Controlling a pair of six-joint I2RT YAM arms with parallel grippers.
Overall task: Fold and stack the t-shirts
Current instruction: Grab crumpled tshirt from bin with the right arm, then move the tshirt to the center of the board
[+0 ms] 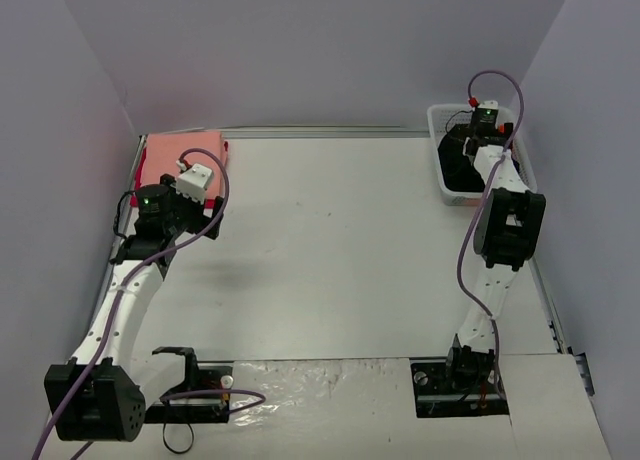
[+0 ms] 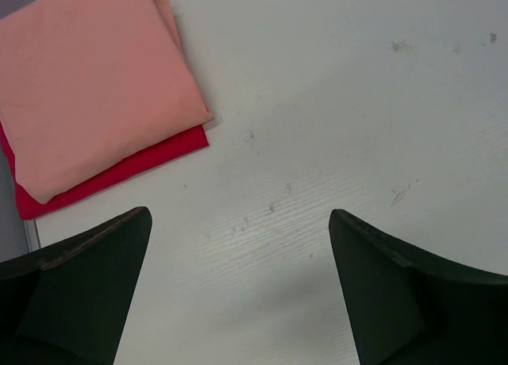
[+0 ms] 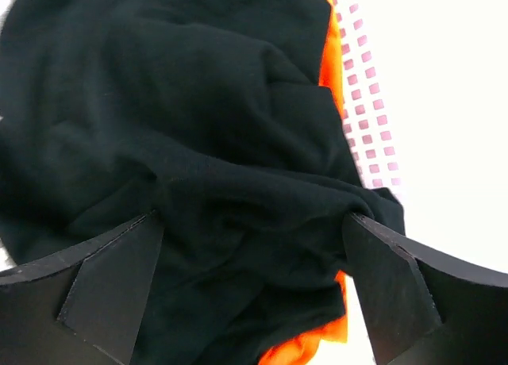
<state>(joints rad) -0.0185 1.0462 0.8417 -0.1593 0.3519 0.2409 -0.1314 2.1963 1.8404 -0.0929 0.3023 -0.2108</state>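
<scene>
Half done: the pink shirt [image 2: 87, 87] is lying folded on the red shirt [image 2: 119, 170], far left. The black shirt [image 3: 182, 119] and orange shirt [image 3: 305, 345] are waiting in the basket [image 3: 369, 103]. The left gripper [image 2: 238, 214] is hanging wide open, empty. The right gripper [image 3: 254, 218], open, is straddling the black shirt.

No text, label or number can be read anywhere.

The white tabletop [image 1: 330, 250] before me carries a folded red t-shirt [image 2: 119, 170] at its far left corner, a salmon-pink t-shirt [image 2: 87, 79] on top of it. A white mesh basket [image 1: 436, 140] stands at my far right.
</scene>
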